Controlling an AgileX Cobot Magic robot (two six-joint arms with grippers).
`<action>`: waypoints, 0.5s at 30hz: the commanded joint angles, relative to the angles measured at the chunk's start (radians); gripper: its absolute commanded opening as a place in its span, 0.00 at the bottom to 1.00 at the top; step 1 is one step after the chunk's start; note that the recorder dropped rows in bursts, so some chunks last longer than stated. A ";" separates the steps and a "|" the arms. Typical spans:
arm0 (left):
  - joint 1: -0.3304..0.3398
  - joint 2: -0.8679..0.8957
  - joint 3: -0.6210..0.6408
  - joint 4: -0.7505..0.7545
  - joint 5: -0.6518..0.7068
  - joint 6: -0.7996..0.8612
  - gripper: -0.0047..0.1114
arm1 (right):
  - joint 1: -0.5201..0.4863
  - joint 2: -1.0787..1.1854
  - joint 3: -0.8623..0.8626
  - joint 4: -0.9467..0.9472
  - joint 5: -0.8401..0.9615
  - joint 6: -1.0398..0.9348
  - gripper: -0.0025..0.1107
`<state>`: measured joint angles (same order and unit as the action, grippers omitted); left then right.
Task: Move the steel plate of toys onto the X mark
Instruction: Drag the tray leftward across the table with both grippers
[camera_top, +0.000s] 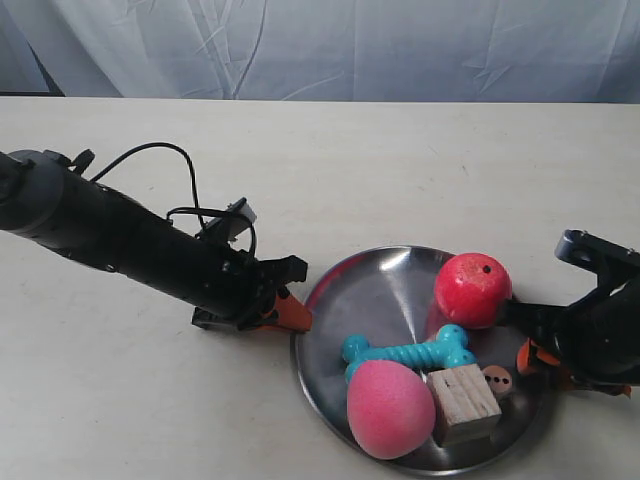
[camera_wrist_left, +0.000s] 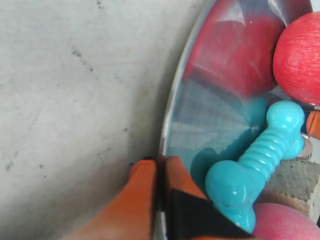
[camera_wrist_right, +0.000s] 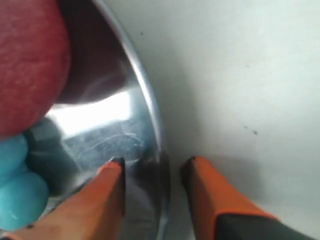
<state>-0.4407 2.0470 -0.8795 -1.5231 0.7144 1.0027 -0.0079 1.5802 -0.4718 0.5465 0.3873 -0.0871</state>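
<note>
Steel plate w/ toys on table, pinched at one rim.
L gripper clamps rim; R gripper spread astride far rim: close it first, then lift level. X mark not seen.

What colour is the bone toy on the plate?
The bone is teal, clearest in the left wrist view.

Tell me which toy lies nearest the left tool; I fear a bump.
The teal bone: its knobbed end sits beside the left tool; the red ball lies farther.
</note>
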 joint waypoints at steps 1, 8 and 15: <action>0.000 0.030 0.012 0.019 -0.037 -0.001 0.04 | -0.003 0.000 0.023 0.032 -0.041 -0.023 0.25; 0.000 0.030 0.012 0.001 -0.035 -0.001 0.04 | -0.003 0.000 0.029 0.118 -0.036 -0.083 0.19; 0.000 0.030 0.012 -0.013 -0.028 0.001 0.04 | -0.003 0.000 0.029 0.369 0.015 -0.351 0.19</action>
<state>-0.4389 2.0452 -0.8795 -1.5451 0.7144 1.0045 -0.0134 1.5822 -0.4442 0.8299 0.3557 -0.3771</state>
